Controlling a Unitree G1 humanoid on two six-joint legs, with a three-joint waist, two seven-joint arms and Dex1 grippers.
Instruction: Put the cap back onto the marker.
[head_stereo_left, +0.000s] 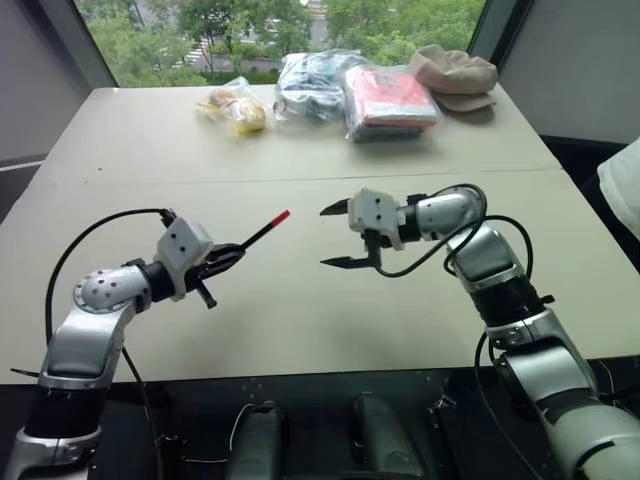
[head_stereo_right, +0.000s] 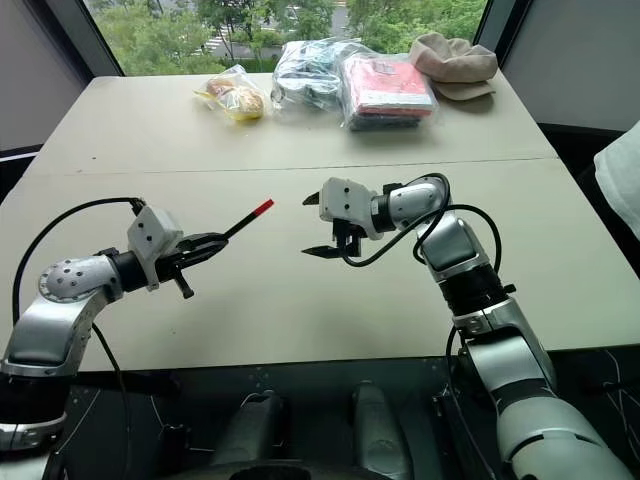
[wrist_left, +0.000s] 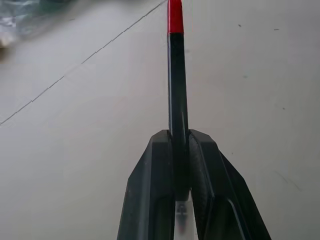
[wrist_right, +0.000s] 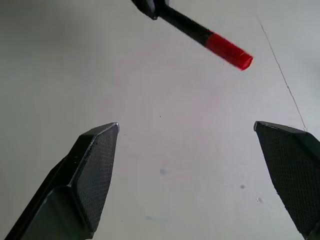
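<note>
The marker (head_stereo_left: 258, 232) is clamped between the two black fingers of the left gripper (head_stereo_left: 222, 258), which is held above the pale table (head_stereo_left: 300, 310) on the robot's left side. The dark barrel juts out past the fingertips, rising at a slant toward the middle of the table, and its far end is red. That red end (wrist_right: 229, 51) is taken to be the cap, already seated on the barrel; a separate loose cap cannot be made out. In the left wrist view the barrel is seen pinched tightly between the finger pads (wrist_left: 155, 185), with a pale silvery part visible deeper in the grip. The right gripper (head_stereo_left: 335, 236) is held just opposite, pointing across toward the marker's red end, well short of touching it. Its fingers (wrist_right: 95, 165) are spread wide, one above the other, and nothing is held between them. At the far edge of the table several clear plastic bags (head_stereo_left: 318, 82) are lined up, one with a red packet (head_stereo_left: 390, 100) inside, a yellowish one (head_stereo_left: 236, 108) to their left, and a beige cap of cloth (head_stereo_left: 455, 75) lies to the right.
</note>
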